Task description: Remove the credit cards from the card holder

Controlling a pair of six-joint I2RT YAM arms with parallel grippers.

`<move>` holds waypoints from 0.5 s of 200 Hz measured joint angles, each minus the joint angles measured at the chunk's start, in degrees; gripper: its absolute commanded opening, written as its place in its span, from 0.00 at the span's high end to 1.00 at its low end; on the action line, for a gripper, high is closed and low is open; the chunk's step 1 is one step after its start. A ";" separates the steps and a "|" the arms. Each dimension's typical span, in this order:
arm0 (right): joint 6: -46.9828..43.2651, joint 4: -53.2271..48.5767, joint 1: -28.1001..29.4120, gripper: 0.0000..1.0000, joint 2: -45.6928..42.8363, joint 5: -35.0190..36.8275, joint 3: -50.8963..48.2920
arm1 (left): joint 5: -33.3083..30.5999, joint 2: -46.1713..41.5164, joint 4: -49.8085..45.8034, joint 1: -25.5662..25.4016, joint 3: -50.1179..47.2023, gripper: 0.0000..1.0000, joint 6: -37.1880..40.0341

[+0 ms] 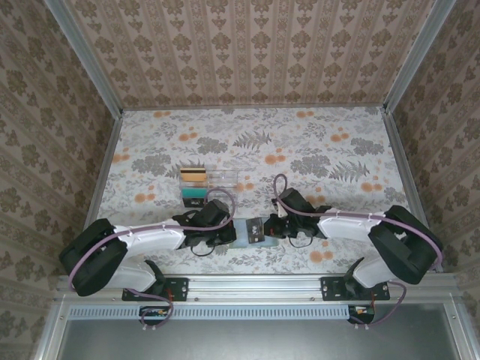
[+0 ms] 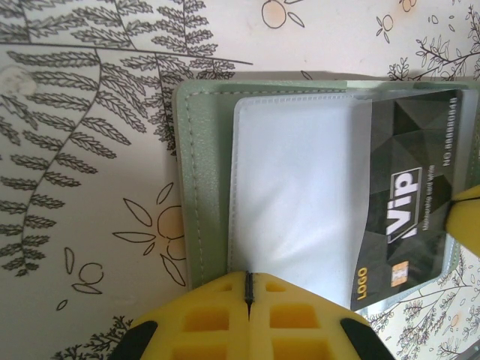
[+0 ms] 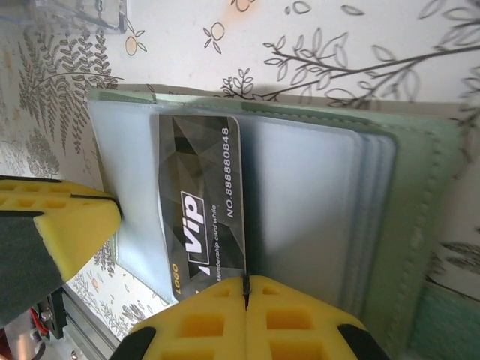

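left gripper (image 2: 248,291): yellow fingers pressed together, clamped on the near edge of the card holder (image 2: 199,187), right at the border of its clear sleeve (image 2: 300,187).
right gripper (image 3: 244,294): fingers closed too, pinching the near edge of the black Vip card (image 3: 202,202).
card holder: lies open and flat on the floral table (image 1: 322,142), close to the front edge and between the two grippers. Sage-green stitched rim, several clear sleeves stacked inside.
black Vip card: on the holder, one end tucked under a clear sleeve, the rest bare. White logo and number face up.
arms: both reach inward from their bases, wrists low, meeting over the holder from opposite sides.
cross-check: right wrist view catches the left gripper's yellow finger just beside the holder's edge.
clear tray (image 1: 217,178): beyond the holder, slightly left of centre, apart from it.
tray contents: a yellow-and-brown card (image 1: 193,175) and a teal card (image 1: 195,193) at its left end. Cannot tell the exact compartments.
far side: bare floral tabletop, then wallpapered panels (image 1: 247,52) on three sides.
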 measured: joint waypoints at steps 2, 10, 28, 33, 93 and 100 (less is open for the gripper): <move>-0.02 -0.07 -0.09 1.00 -0.28 0.00 -0.09 | 0.00 0.00 0.00 0.00 0.00 1.00 0.00; -0.20 -0.66 -0.57 1.00 -1.90 0.00 -0.63 | 0.00 0.00 -0.04 0.00 0.04 1.00 0.00; -0.90 -1.75 -1.44 1.00 -5.29 -0.02 -1.31 | -0.02 -0.24 -0.59 0.02 0.17 0.96 0.02; -1.05 -1.95 -1.68 1.00 -6.12 -0.04 -1.44 | -0.04 -0.48 -1.01 0.02 0.15 0.89 0.04; -2.10 -3.69 -2.82 1.00 -13.11 -1.22 -2.01 | -0.35 -11.08 -1.46 1.92 -0.04 0.39 -1.33; -2.10 -3.63 -2.99 1.00 -13.60 -1.55 -2.01 | -0.33 -12.70 -0.15 2.36 -0.33 0.38 -1.75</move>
